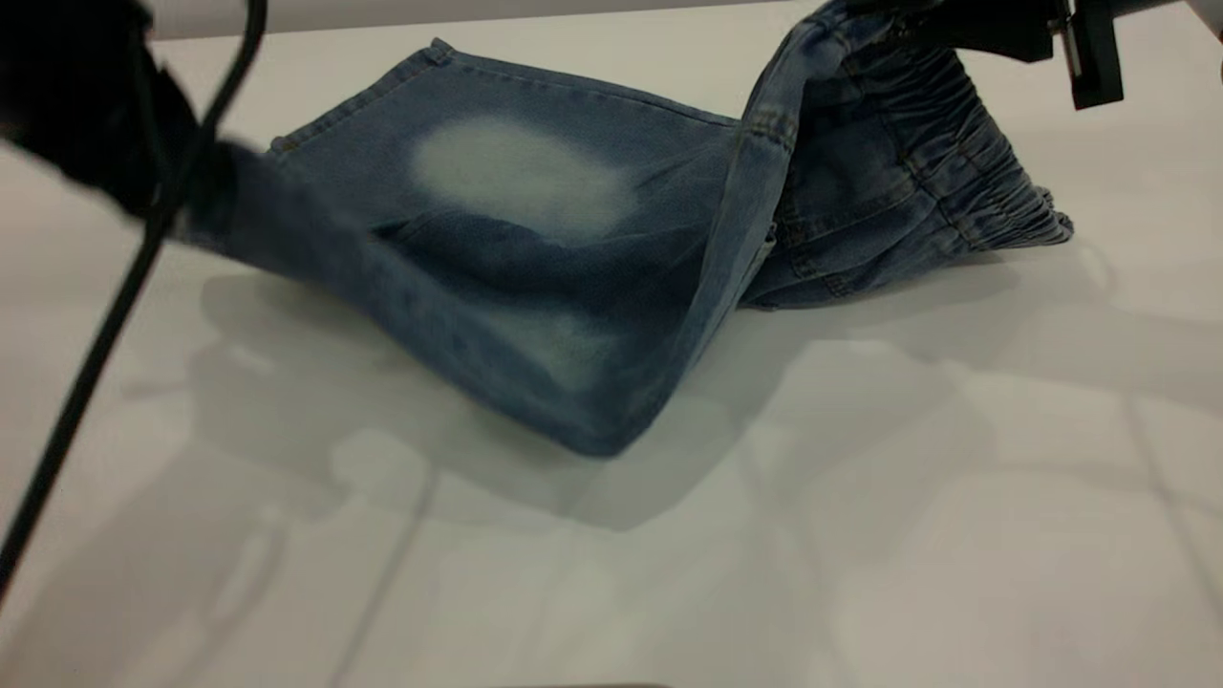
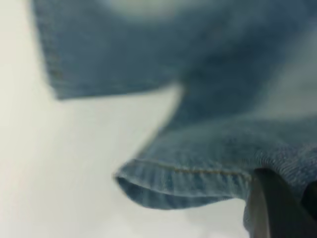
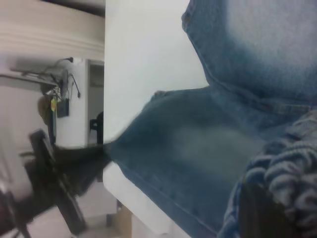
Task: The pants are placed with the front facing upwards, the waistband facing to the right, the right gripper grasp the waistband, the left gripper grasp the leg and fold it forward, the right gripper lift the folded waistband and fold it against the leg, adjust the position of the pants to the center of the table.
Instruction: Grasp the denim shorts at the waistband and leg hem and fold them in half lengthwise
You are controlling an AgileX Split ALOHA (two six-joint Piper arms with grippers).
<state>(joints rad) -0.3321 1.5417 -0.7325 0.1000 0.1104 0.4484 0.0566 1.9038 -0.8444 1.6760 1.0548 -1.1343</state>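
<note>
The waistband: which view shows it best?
The exterior view: the waistband shows its ruched length, lifted at the top by the right pincer. The right wrist view shows only a gathered corner; the left wrist view shows none.

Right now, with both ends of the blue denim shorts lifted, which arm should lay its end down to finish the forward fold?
Probably left. The left gripper holds the near leg hem of the blue denim shorts clear of the white table.

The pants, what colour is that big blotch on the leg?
Pale, faded whitish oval patch on blue denim pants; clearest in the exterior view.
</note>
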